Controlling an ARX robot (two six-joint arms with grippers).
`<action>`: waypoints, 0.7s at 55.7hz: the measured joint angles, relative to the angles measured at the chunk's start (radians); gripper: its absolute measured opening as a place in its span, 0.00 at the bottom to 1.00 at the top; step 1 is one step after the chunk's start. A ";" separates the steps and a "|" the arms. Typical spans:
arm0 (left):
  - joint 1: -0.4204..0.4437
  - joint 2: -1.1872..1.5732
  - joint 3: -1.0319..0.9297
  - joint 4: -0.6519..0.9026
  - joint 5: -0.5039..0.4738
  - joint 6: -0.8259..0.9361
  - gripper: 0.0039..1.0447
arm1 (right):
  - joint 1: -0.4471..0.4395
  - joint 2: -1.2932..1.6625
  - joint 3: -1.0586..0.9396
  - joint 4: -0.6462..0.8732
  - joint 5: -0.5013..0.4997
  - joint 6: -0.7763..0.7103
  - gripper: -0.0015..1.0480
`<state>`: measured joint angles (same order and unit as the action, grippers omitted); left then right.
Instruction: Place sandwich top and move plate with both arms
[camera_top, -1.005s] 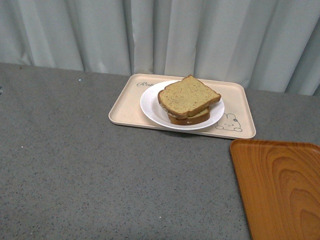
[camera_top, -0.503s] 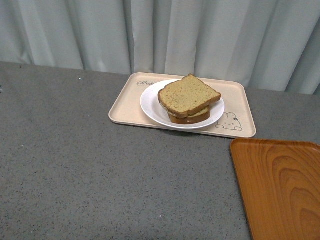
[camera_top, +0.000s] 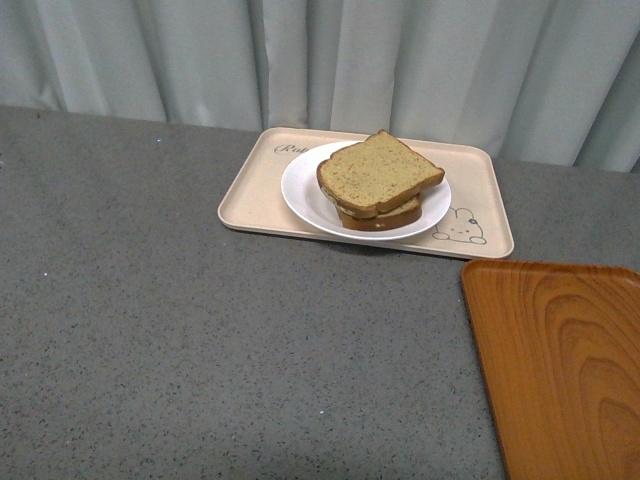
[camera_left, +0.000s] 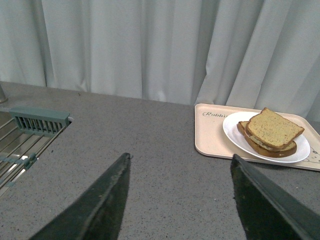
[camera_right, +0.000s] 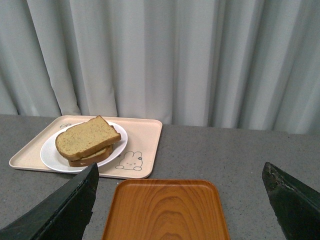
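The sandwich top (camera_top: 378, 172), a tan speckled slice, lies on a thicker dark-crusted slice on the white plate (camera_top: 303, 195). The plate sits on a beige rabbit tray (camera_top: 250, 195) at the table's far middle. Neither arm shows in the front view. In the left wrist view my left gripper (camera_left: 180, 157) is open and empty over bare table, well short of the plate (camera_left: 235, 131) and sandwich top (camera_left: 274, 128). In the right wrist view my right gripper (camera_right: 180, 167) is open and empty above the orange tray, with the plate (camera_right: 50, 152) and sandwich top (camera_right: 86, 135) further off.
An orange wood-grain tray (camera_top: 560, 370) lies at the front right, also in the right wrist view (camera_right: 165, 212). A metal rack (camera_left: 20, 142) sits at the table's left side. Grey curtains hang behind the table (camera_top: 150, 320).
The front view has shifted slightly: the tray, plate and sandwich sit a little higher in the picture. Nothing on the table has moved against anything else.
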<state>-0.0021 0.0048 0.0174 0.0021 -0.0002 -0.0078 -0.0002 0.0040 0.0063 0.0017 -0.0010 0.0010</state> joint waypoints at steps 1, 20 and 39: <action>0.000 0.000 0.000 0.000 0.000 0.000 0.66 | 0.000 0.000 0.000 0.000 0.000 0.000 0.91; 0.000 0.000 0.000 0.000 0.000 0.002 0.94 | 0.000 0.000 0.000 0.000 0.000 0.000 0.91; 0.000 0.000 0.000 0.000 0.000 0.002 0.94 | 0.000 0.000 0.000 0.000 0.000 0.000 0.91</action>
